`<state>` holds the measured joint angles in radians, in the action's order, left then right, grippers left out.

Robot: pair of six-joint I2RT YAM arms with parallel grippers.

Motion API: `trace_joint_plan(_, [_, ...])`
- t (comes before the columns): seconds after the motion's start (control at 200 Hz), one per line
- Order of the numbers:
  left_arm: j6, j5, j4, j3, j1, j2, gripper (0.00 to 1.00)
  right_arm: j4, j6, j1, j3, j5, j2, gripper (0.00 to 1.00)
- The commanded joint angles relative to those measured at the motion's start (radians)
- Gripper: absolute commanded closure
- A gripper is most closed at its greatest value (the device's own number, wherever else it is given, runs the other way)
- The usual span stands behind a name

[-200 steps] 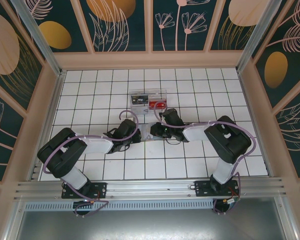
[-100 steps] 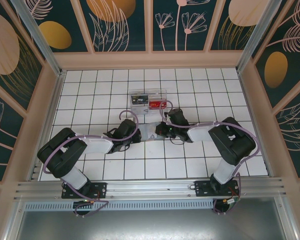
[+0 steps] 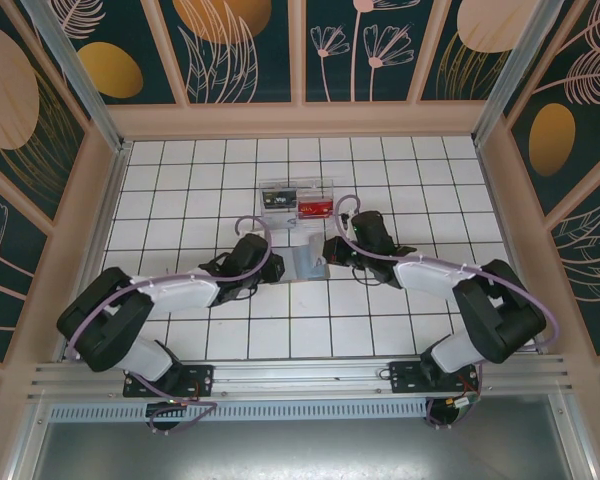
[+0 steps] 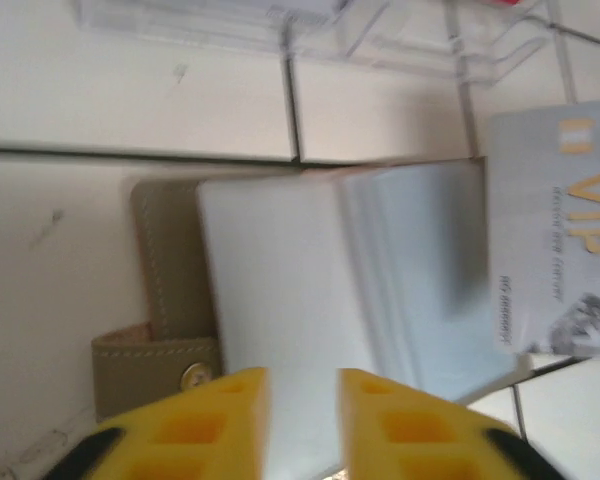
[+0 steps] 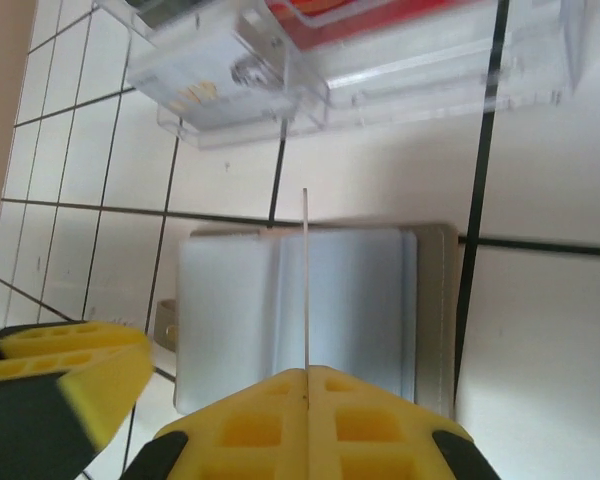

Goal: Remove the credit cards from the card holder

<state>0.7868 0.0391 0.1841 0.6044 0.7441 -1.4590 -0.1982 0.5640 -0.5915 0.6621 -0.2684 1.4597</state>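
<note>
Over the card holder (image 4: 280, 270), left gripper (image 4: 302, 385) parted, right gripper (image 5: 307, 380) clamping "VIP" credit card (image 4: 560, 240)

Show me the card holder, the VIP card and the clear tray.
card holder (image 4: 280, 280), left wrist view, pale inner panel.
VIP card (image 4: 560, 230), left wrist view, printed face.
clear tray (image 5: 420, 80), right wrist view, front wall.

The card holder (image 4: 165, 260) lies flat on the white tiles just in front of the clear tray (image 4: 380, 30). It is olive-grey and stitched, with a snap tab. Pale credit cards (image 4: 310, 290) sit fanned on it. A grey, gold-lettered VIP card (image 4: 560, 250) sticks out past its edge, pinched in the right tool (image 5: 307, 385).
</note>
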Motion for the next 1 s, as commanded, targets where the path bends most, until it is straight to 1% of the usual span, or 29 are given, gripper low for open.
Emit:
trace_joint_plan(0.0, [0.012,0.040,-0.054,0.009,-0.004,0.098,0.49,0.081,-0.124,-0.020,0.068,0.122,-0.052,1.00])
trace_joint_plan(0.095, [0.034,0.075,-0.063,-0.031,-0.004,0.196,0.34,0.102,-0.218,-0.051,0.111,0.219,-0.070,1.00])
trace_joint_plan(0.15, [0.047,0.095,-0.069,-0.059,-0.004,0.256,0.20,0.092,-0.277,-0.072,0.129,0.267,-0.079,1.00])
trace_joint_plan(0.175, [0.052,0.102,-0.071,-0.071,-0.004,0.280,0.16,0.082,-0.306,-0.082,0.135,0.278,-0.082,1.00])
trace_joint_plan(0.195, [0.054,0.107,-0.072,-0.082,-0.004,0.303,0.09,0.073,-0.335,-0.089,0.142,0.279,-0.084,1.00])
trace_joint_plan(0.21, [0.056,0.109,-0.073,-0.090,-0.005,0.319,0.08,0.066,-0.355,-0.095,0.147,0.292,-0.084,1.00])
trace_joint_plan(0.22, [0.056,0.111,-0.072,-0.096,-0.004,0.329,0.04,0.061,-0.369,-0.098,0.151,0.299,-0.084,1.00])
trace_joint_plan(0.235, [0.057,0.112,-0.074,-0.103,-0.004,0.345,0.02,0.055,-0.391,-0.103,0.156,0.307,-0.084,1.00])
trace_joint_plan(0.325, [0.065,0.123,-0.083,-0.147,-0.005,0.437,0.01,-0.016,-0.540,-0.128,0.170,0.326,-0.077,1.00])
trace_joint_plan(0.425, [0.079,0.152,-0.113,-0.193,-0.005,0.549,0.01,-0.084,-0.686,-0.131,0.174,0.288,-0.065,1.00])
trace_joint_plan(0.44, [0.081,0.156,-0.122,-0.200,-0.004,0.569,0.01,-0.091,-0.708,-0.132,0.177,0.262,-0.061,1.00])
trace_joint_plan(0.511, [0.090,0.183,-0.151,-0.231,-0.004,0.657,0.02,-0.104,-0.794,-0.136,0.195,0.234,-0.042,1.00])
trace_joint_plan(0.636, [0.103,0.224,-0.210,-0.281,-0.005,0.817,0.01,-0.070,-0.949,-0.155,0.256,0.242,0.009,1.00])
trace_joint_plan(0.746, [0.112,0.238,-0.240,-0.327,-0.004,0.938,0.02,-0.006,-1.113,-0.186,0.314,0.279,0.077,1.00])
trace_joint_plan(0.811, [0.121,0.247,-0.254,-0.352,-0.004,0.991,0.01,0.017,-1.210,-0.209,0.342,0.344,0.121,1.00])
trace_joint_plan(0.891, [0.133,0.248,-0.267,-0.377,-0.005,1.037,0.01,0.037,-1.316,-0.232,0.374,0.408,0.174,1.00])
trace_joint_plan(0.996, [0.137,0.251,-0.297,-0.381,-0.004,1.072,0.01,0.070,-1.403,-0.241,0.423,0.435,0.233,1.00])
